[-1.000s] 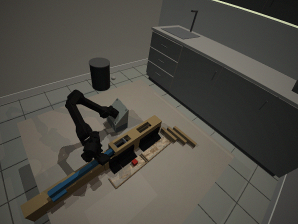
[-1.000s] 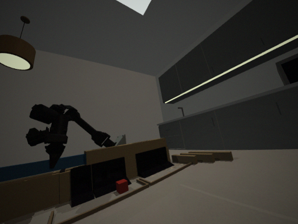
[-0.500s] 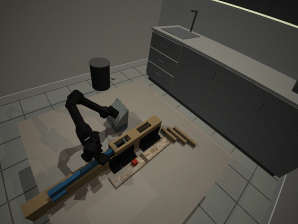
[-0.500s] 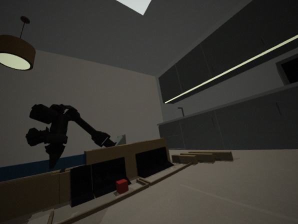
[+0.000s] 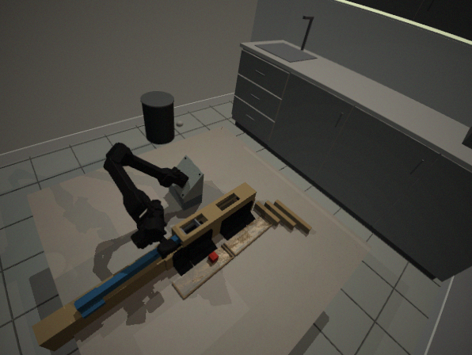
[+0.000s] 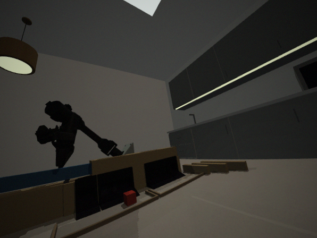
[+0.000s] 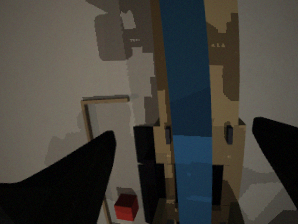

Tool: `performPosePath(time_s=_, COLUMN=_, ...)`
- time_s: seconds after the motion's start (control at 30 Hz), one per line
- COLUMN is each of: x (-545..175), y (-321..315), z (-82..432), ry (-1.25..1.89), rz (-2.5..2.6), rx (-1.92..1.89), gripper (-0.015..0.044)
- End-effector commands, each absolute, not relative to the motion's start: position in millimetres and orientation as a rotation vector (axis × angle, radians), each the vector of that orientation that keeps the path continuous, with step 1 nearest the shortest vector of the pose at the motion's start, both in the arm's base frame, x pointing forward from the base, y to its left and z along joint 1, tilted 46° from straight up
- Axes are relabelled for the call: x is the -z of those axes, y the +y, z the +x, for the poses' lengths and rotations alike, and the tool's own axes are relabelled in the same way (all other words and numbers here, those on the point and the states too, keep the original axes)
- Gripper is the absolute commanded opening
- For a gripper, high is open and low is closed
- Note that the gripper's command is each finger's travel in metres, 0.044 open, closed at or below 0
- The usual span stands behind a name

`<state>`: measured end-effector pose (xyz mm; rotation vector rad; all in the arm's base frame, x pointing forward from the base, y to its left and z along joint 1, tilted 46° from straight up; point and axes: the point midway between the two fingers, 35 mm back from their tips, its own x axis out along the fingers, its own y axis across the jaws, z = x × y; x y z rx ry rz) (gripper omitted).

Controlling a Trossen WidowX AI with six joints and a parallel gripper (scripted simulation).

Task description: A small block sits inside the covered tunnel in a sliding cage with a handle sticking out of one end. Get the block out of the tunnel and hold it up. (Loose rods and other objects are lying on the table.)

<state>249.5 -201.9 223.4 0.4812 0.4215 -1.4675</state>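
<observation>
The small red block (image 5: 213, 257) (image 6: 130, 198) (image 7: 126, 207) lies outside the tunnel, in the shallow tray along its open side. The wooden tunnel (image 5: 211, 213) (image 6: 138, 159) has top windows and dark flaps along its side. Its long blue handle (image 5: 127, 274) (image 6: 26, 178) (image 7: 187, 75) sticks far out of the near-left end, over a wooden rail. My gripper (image 5: 168, 246) (image 7: 184, 131) points down at the handle close to the tunnel mouth. Its fingers are wide open, one on either side of the handle, holding nothing. The exterior view shows the fingers overlapping, at the handle's upper edge.
The tray's thin wooden rim (image 5: 206, 280) (image 7: 86, 120) runs beside the tunnel, with a low divider (image 5: 228, 250) between its two parts. Three loose wooden rods (image 5: 291, 219) lie past the tunnel's far end. A grey slanted block (image 5: 192, 184) stands behind the tunnel.
</observation>
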Motion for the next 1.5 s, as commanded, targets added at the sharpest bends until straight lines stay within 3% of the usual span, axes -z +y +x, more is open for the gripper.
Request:
performPosePath(time_s=0.0, x=-216.9, y=-189.3, z=246.6, ry=0.407, rz=0.474, rx=1.477, gripper=0.044)
performPosePath(time_s=0.93, x=-190.6, y=-217.2, z=242.3, ry=0.405, rz=0.473, rx=1.477, gripper=0.044)
performPosePath(time_s=1.43, x=-196.1, y=-214.3, z=243.8, ry=0.396, rz=0.475, rx=1.48, gripper=0.0046)
performPosePath(time_s=1.47, x=-196.1, y=-214.3, z=243.8, ry=0.396, rz=0.475, rx=1.48, gripper=0.004)
